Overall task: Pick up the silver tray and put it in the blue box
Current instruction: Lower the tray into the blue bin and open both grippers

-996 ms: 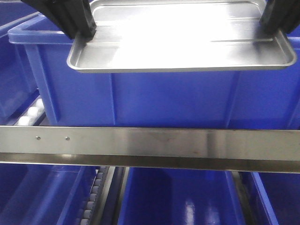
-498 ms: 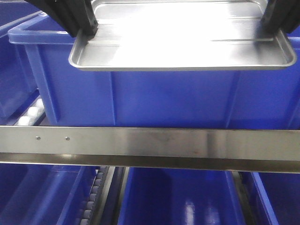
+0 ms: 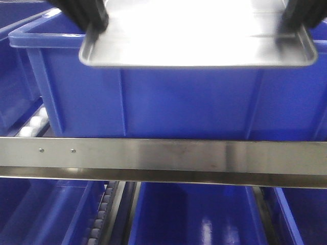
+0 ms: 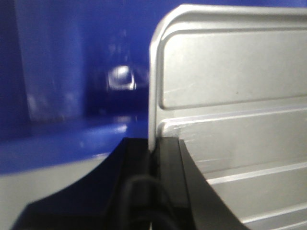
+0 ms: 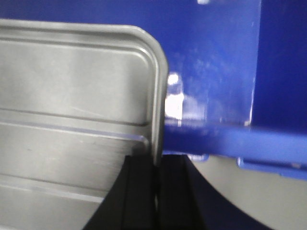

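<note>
- The blue box (image 3: 179, 107) lay below and ahead of the tray, its opening wider than the tray's length.
- The silver tray (image 3: 196, 43) hung about level by the box's near rim, its long axis running left to right.
- The left tool (image 3: 96, 23) pinched the tray's left short edge, and the right tool (image 3: 294, 21) pinched the right.

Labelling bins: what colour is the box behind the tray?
The box is blue, clearest in the front-facing view.
</note>
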`<move>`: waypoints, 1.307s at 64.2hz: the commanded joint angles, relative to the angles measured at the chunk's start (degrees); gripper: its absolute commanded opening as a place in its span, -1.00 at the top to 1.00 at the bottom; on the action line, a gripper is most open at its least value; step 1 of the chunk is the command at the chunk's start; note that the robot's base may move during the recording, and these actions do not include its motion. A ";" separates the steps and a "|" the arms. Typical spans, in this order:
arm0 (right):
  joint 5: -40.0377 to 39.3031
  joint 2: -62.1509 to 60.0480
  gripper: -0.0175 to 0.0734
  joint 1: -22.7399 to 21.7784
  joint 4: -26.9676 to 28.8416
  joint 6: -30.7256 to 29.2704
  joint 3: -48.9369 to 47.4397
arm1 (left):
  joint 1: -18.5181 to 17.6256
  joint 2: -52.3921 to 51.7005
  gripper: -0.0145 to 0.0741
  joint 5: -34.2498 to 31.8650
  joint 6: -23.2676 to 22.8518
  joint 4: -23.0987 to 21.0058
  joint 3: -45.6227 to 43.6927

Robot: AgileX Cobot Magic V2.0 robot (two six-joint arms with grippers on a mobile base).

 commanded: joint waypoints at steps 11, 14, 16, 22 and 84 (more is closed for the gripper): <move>-8.76 -1.33 0.49 -0.45 -4.13 -2.97 -12.95 | 0.25 -2.05 0.91 -7.19 0.60 10.08 -11.42; -9.66 -0.54 0.49 -0.46 -5.65 -2.97 -14.73 | 0.84 -1.40 0.91 -8.58 0.60 11.70 -12.55; -9.84 0.19 0.49 -0.46 -6.37 -2.97 -15.91 | 1.16 -0.88 0.91 -9.34 0.60 12.12 -13.26; -9.90 3.93 0.49 -0.46 -9.64 -2.97 -19.22 | 3.53 1.76 0.91 -11.70 0.60 12.12 -14.56; -12.69 25.75 -0.75 -7.40 -16.04 -2.97 -22.50 | 9.35 21.21 -0.23 -20.96 0.60 11.59 -17.52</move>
